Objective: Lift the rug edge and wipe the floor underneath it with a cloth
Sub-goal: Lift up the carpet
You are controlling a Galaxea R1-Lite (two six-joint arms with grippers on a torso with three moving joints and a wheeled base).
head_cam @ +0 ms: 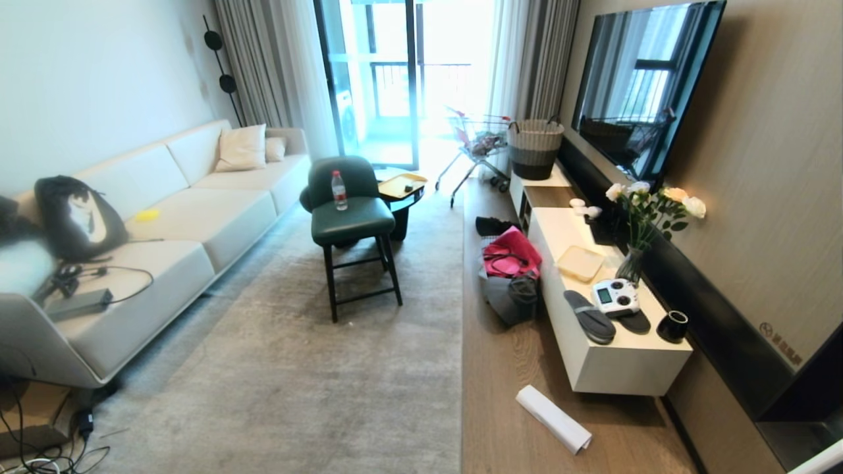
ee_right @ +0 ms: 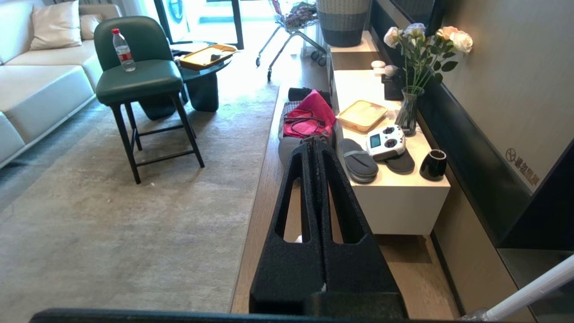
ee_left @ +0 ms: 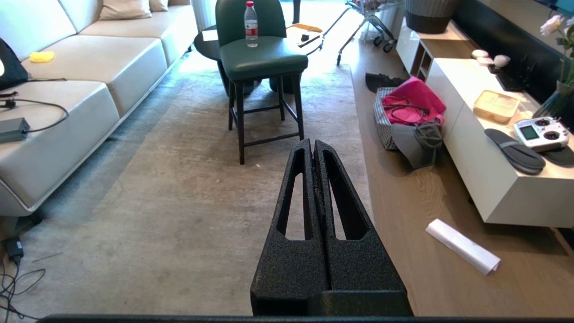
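Note:
The light grey rug (head_cam: 316, 382) lies flat across the room; its straight right edge meets a strip of wood-grain floor (head_cam: 500, 368). The cloth is out of view. Neither gripper shows in the head view. In the left wrist view my left gripper (ee_left: 312, 142) is shut and empty, held high over the rug (ee_left: 179, 202) near that edge. In the right wrist view my right gripper (ee_right: 313, 144) is also shut and empty, above the floor (ee_right: 264, 188) strip beside the rug (ee_right: 134, 224).
A green chair (head_cam: 352, 224) holding a bottle stands on the rug. A sofa (head_cam: 164, 250) with a small yellow item (head_cam: 146, 214) lines the left, a white low cabinet (head_cam: 612, 329) the right. Bags (head_cam: 510, 276) and a rolled white paper (head_cam: 553, 418) lie on the floor strip. Cables (head_cam: 46, 454) trail at the near left.

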